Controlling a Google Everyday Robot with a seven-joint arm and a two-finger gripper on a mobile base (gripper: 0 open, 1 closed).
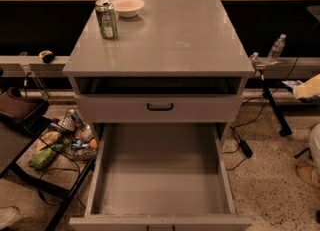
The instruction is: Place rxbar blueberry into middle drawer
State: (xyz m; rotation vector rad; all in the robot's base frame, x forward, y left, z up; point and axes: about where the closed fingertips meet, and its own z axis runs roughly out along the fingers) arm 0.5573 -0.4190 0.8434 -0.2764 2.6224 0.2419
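Rxbar blueberry is nowhere in view, so the placing is all ahead of you: the middle drawer (160, 175) stands open and bare, and the hand (306, 88) is a pale sliver at the right edge, its grip impossible to tell.

We see soft light falling from above. The cabinet top (170, 40) carries a dull sheen, and the green can (106, 19) casts a short shadow. The gripper (308, 87) shows pale at the right edge. Left of it the recess under the top is dark, and lower left the middle drawer (160, 175) is evenly lit.
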